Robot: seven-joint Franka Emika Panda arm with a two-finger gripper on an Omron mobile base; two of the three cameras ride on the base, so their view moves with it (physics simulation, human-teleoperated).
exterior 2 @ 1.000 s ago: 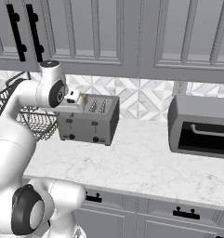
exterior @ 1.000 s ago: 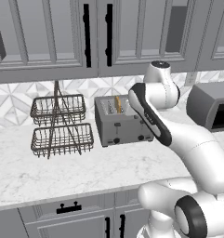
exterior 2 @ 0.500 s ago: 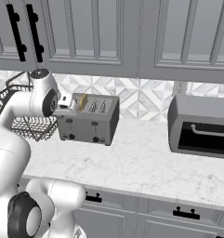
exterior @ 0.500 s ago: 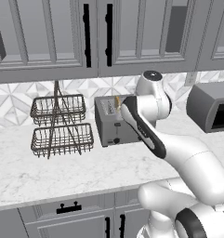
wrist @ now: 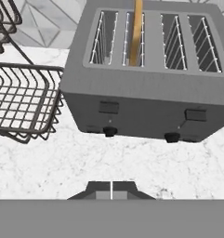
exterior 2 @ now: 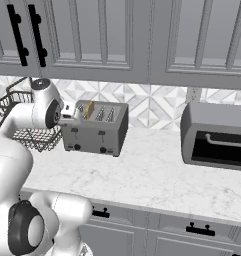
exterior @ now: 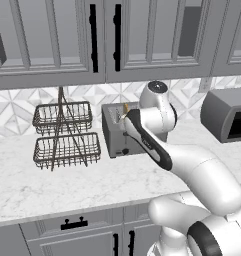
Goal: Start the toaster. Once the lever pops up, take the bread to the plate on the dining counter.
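The grey four-slot toaster (wrist: 146,88) stands on the marble counter by the back wall, also in the left base view (exterior: 117,135) and right base view (exterior 2: 94,129). The bread (wrist: 137,32) stands upright in the second slot from the left, its tan edge poking out (exterior 2: 89,110). Two levers (wrist: 108,107) sit high on the toaster's front, above two dark knobs (wrist: 110,131). My gripper (wrist: 111,189) hovers in front of and above the toaster's left half, shut with nothing in it. The plate and the dining counter are out of view.
A two-tier dark wire basket (exterior: 67,135) stands just left of the toaster, close to my hand (wrist: 25,102). A larger grey dark-windowed appliance (exterior 2: 217,135) sits to the right. Wall cabinets (exterior: 92,40) hang overhead.
The gripper has gone from open to shut. The arm has swung in toward the toaster's front left, bringing the hand over it.
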